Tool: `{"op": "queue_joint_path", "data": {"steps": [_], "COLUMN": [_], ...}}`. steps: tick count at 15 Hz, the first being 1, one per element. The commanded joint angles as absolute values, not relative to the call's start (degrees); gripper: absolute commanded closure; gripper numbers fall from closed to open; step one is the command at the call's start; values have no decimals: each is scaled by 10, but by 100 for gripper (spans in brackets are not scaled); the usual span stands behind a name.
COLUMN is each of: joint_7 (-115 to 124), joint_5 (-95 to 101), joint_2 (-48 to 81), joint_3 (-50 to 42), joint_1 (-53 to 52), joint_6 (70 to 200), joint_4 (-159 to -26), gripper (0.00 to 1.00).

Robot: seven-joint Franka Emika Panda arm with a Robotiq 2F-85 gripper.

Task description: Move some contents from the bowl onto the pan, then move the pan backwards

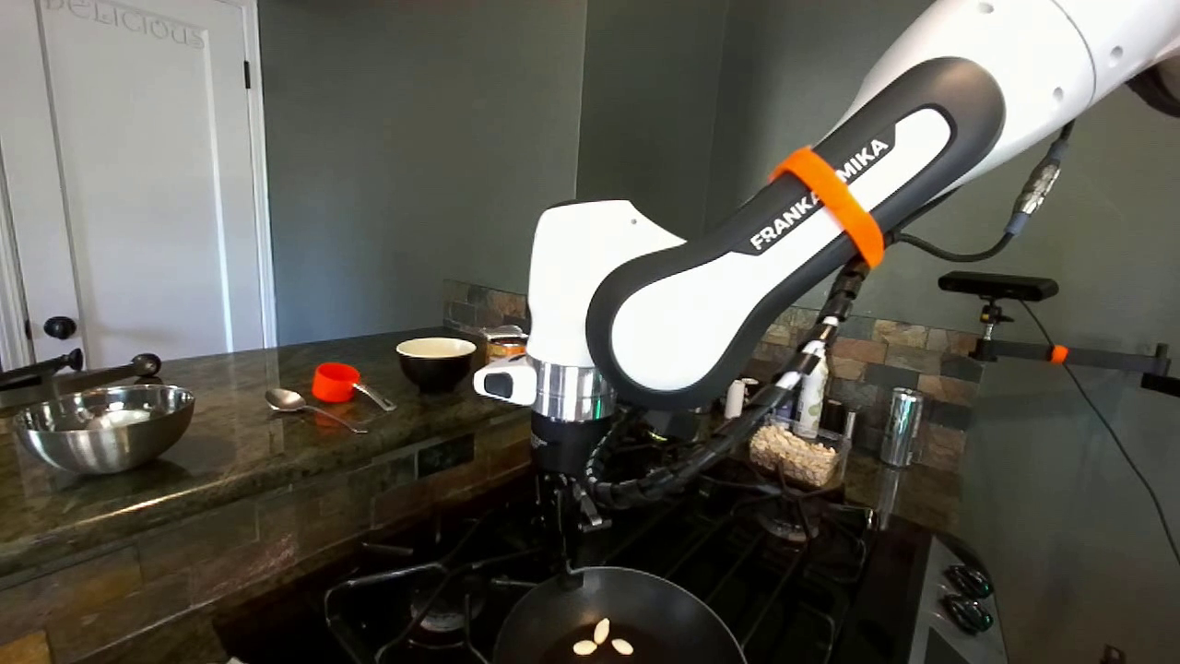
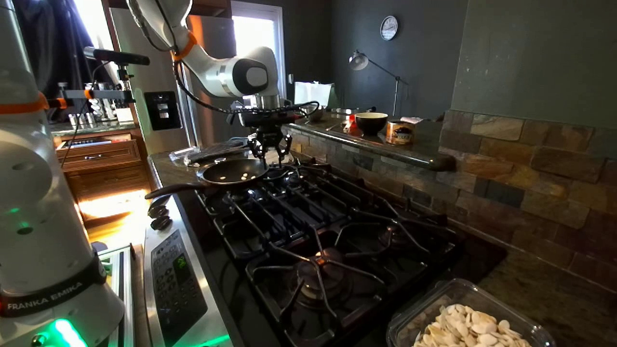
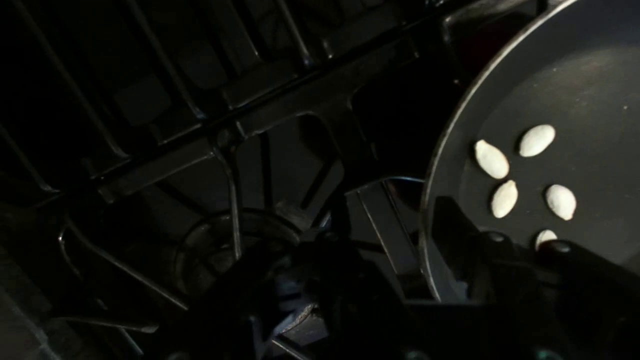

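Starting the move-back step, prob., w/ seeds in pan on hob and claw half-wide astride pan's rim, no grip yet AFAICT, so next needs firm squeeze, then slow, level slide back w/o spilling.

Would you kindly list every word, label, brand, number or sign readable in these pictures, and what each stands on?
"DELICIOUS": white door, in an exterior view.
"FRANKA ...MIKA": arm, with an orange band covering part of the name.
"FRANKA EMIKA": dark band around the robot's base.
Too small or blurred to read: the can label, bottle label, wall clock and green stove display.
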State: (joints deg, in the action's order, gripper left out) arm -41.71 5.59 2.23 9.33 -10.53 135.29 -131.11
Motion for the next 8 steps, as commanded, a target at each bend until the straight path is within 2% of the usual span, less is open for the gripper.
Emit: {"op": "queue_joint_path", "data": {"steps": [1, 2, 4, 6, 8], "joint_7": [-406, -407, -408, -407, -405], "joint_5": [72, 72, 72, 73, 75], "joint_2": [33, 34, 36, 37, 37], "joint_3": [96, 97, 97, 97, 95], "joint_1": [-101, -101, -101, -101, -99], "joint_6": [1367, 1366, 1365, 1364, 1363], "joint_4": [-1308, -1307, -1305, -1302, -1296], "gripper": [83, 88, 89, 98, 98]}}
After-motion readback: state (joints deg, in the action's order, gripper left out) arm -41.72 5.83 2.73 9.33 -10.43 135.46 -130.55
